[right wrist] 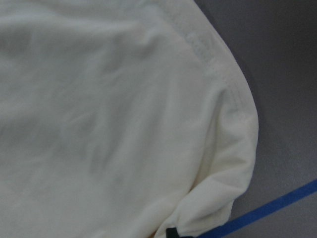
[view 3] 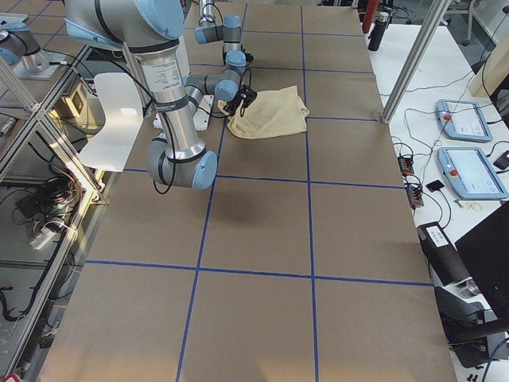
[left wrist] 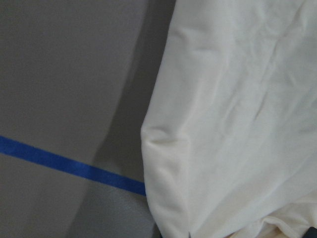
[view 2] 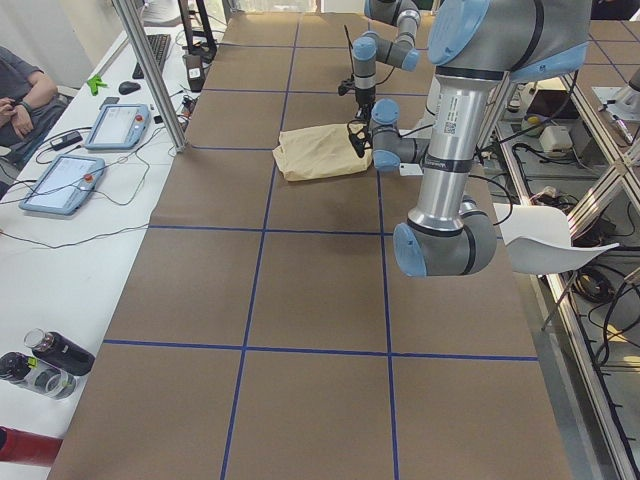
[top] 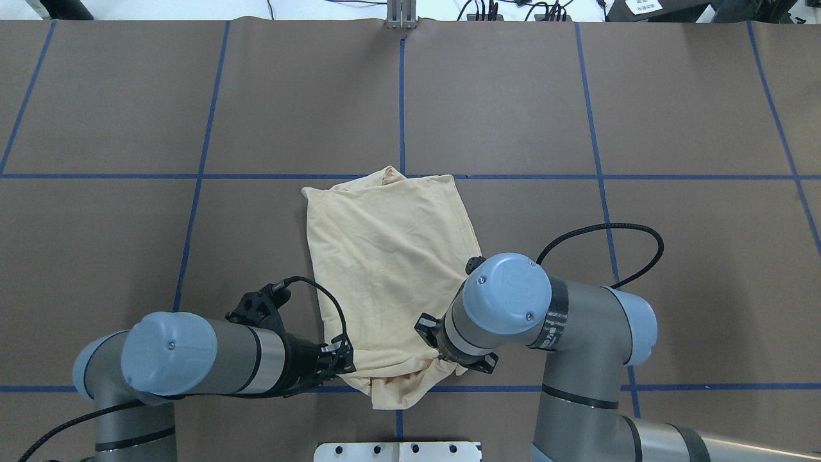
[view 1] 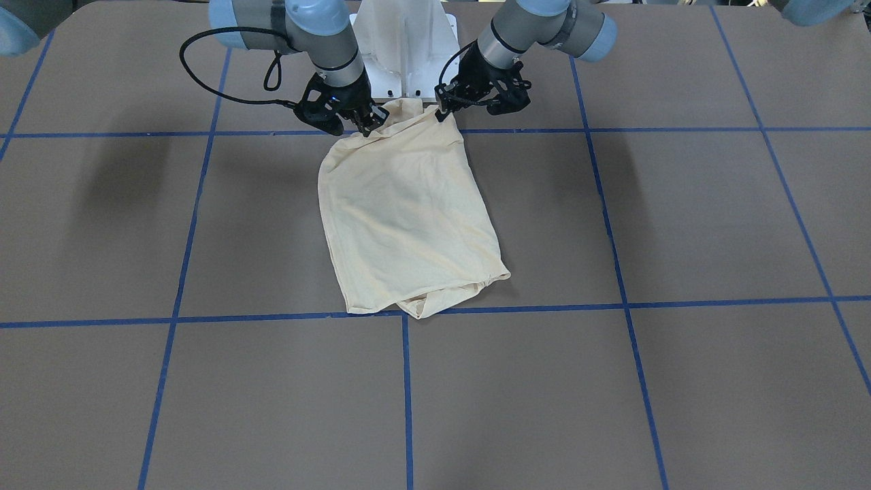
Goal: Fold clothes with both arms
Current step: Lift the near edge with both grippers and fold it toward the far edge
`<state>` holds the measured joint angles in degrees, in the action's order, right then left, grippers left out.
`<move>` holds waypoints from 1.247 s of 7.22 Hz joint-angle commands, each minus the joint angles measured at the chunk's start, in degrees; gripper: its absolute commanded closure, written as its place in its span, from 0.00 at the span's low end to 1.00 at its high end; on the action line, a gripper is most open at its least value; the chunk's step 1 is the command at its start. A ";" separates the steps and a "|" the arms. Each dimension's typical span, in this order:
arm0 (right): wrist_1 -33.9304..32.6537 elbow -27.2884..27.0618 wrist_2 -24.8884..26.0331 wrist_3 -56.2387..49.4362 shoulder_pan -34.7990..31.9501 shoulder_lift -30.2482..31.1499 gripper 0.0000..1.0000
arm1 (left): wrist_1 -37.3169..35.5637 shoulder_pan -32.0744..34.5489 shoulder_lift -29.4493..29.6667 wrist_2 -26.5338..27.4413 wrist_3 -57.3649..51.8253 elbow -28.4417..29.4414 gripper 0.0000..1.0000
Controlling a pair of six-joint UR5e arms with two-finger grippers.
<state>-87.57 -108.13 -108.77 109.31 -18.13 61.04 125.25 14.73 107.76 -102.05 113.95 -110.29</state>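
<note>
Worktop [view 1: 680, 224]: flat, with a brown covering. Blue tape lines [view 1: 406, 395] mark it into a grid of rectangles.

One item lies directly on it: a pale cream-yellow T-shirt [view 1: 401, 218], folded into a rough rectangle, creased, and set slightly askew to the grid. It sits at mid-width on the robot's side of the worktop, straddling the centre lengthwise line. Its far end overlaps one cross line. Its near end passes over the next cross line, close to the white pedestal base [view 1: 406, 51]. At that near end the cloth is bunched and raised off the surface.
</note>
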 commanded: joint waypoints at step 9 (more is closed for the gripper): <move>9.03 16.51 -1.18 -12.80 -17.72 -14.54 1.00 | -2.02 22.53 9.13 -6.32 -8.29 12.46 1.00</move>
<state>-84.08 -96.53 -110.13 96.47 -34.57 47.79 123.36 35.71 116.63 -108.38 106.91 -98.63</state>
